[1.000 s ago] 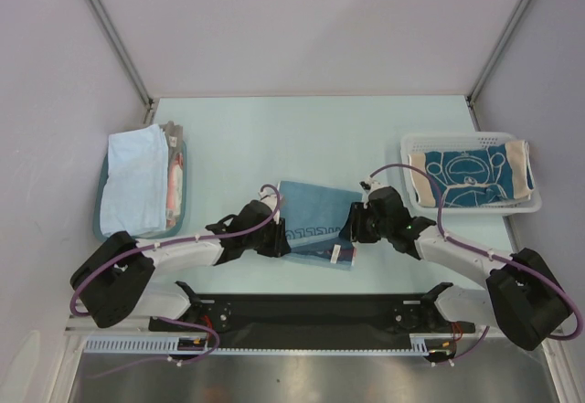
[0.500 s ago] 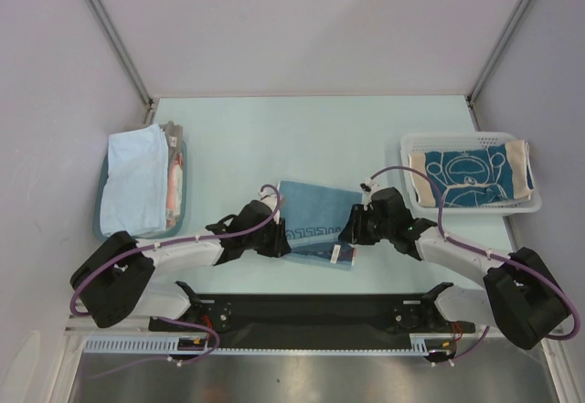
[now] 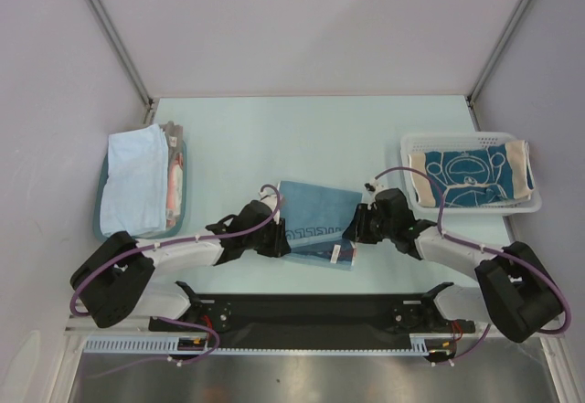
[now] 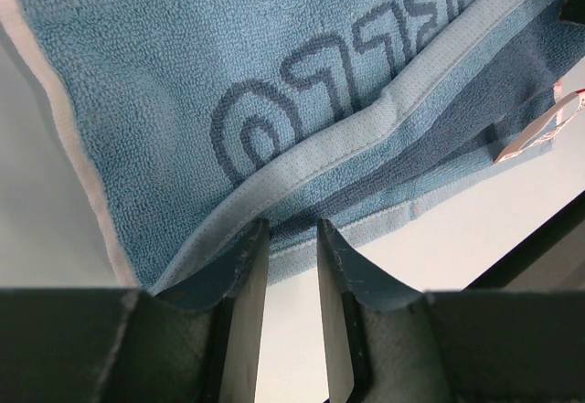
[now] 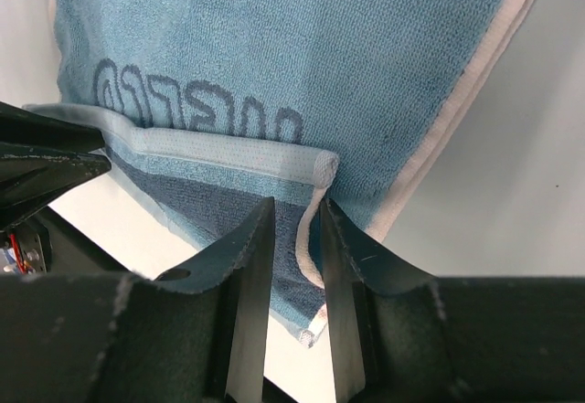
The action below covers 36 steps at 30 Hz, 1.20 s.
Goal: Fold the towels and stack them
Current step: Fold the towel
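Within left fingers (image 4: 245, 280) and right fingers (image 5: 251, 266) sits the blue towel's (image 3: 315, 206) near hem

This was a robotics lab test cell, not a lived-in room. Plain pale wall panels (image 3: 320, 19) were held by bare aluminium struts (image 3: 110, 33) and boxed in a pale mint table (image 3: 302, 138). Two small arms, the left arm (image 3: 174, 255) and the right arm (image 3: 457, 252), were bolted to a black rail (image 3: 311, 310) at the table's near edge. They trailed purple cables (image 3: 416, 173), and a slotted white cable duct (image 3: 274, 346) ran below.
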{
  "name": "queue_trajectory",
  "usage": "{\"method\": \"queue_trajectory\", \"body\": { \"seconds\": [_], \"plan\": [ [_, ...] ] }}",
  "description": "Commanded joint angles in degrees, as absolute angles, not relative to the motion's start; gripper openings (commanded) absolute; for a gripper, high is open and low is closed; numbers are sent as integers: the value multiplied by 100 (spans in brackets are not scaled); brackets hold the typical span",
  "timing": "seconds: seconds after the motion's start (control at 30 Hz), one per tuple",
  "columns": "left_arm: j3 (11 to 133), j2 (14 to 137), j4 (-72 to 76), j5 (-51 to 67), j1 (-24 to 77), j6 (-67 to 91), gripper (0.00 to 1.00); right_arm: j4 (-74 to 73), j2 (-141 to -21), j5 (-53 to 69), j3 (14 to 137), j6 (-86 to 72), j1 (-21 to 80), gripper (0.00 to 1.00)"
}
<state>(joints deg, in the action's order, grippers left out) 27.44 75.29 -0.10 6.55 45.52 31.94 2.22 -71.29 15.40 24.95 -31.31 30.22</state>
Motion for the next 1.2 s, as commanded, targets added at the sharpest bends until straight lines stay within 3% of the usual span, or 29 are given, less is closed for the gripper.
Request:
{"method": "queue_trajectory", "body": {
  "seconds": [0.0,0.47,0.7,0.83,1.17],
  "plan": [
    [2813,7444,-176,659,4641,3182,33,624,-7233,1564,2496,-3076,2988,31],
    [2874,7409,-272,633,4658,3173,33,1011,-7576,1635,2496,-3076,2927,31],
    [3294,7146,-536,615,4658,3147,34,1028,-7041,1828,2356,-2848,2935,13],
    [3734,7084,-703,466,4658,3199,36,1002,-6593,1881,2224,-2663,2962,9],
    [5000,8612,-572,526,4658,3208,35,870,-5960,1775,1908,-2479,3208,8]
  ]
}}
